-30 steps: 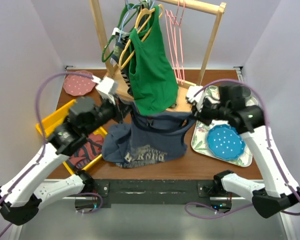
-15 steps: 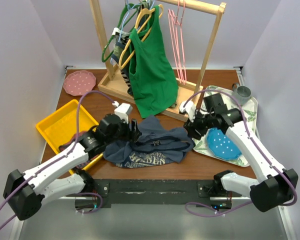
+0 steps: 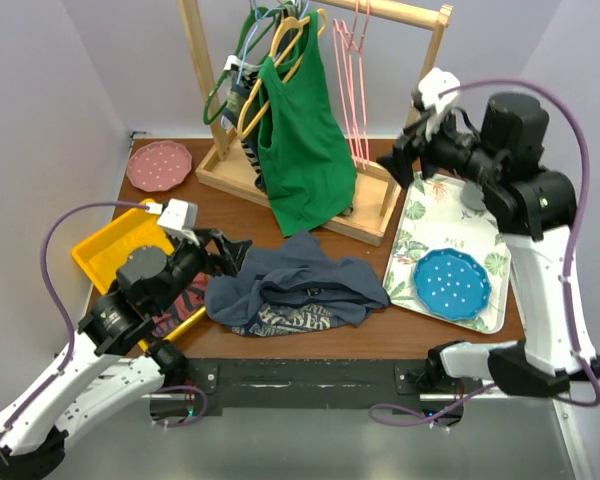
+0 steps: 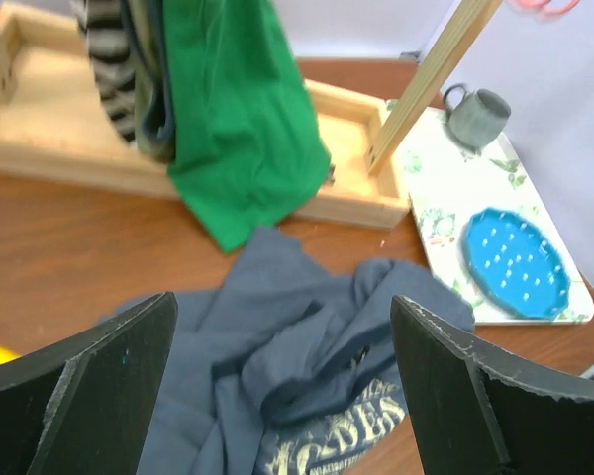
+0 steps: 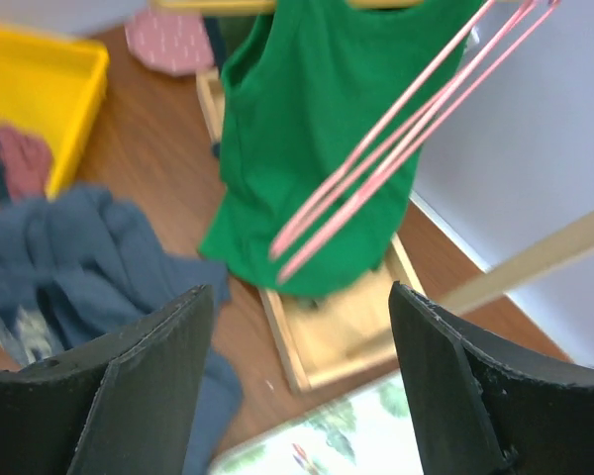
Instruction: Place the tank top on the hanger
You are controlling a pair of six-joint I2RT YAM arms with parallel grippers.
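Top external view: the tank top (image 3: 295, 292) lies in a crumpled heap on the table (image 3: 220, 205), print partly showing, between the yellow bin (image 3: 105, 245) and the floral tray (image 3: 412, 215). The hanger (image 3: 358, 90) hangs bare on the wooden rack (image 3: 230, 170) among a few like pink wires. Task judged barely begun: garment off the hanger, hanger not taken down, all the threading left. Left gripper (image 4: 282, 307) is spread wide and empty, hovering just left of the heap. Right gripper (image 5: 299, 292) is likewise wide apart, holding nothing, raised near the rack's right post with the pink wires ahead of it. A second ago the top hung stretched between both grippers; half a second ago both were low at its edges. Now it is dropped, left arm drawn back, right arm lifted toward the rack
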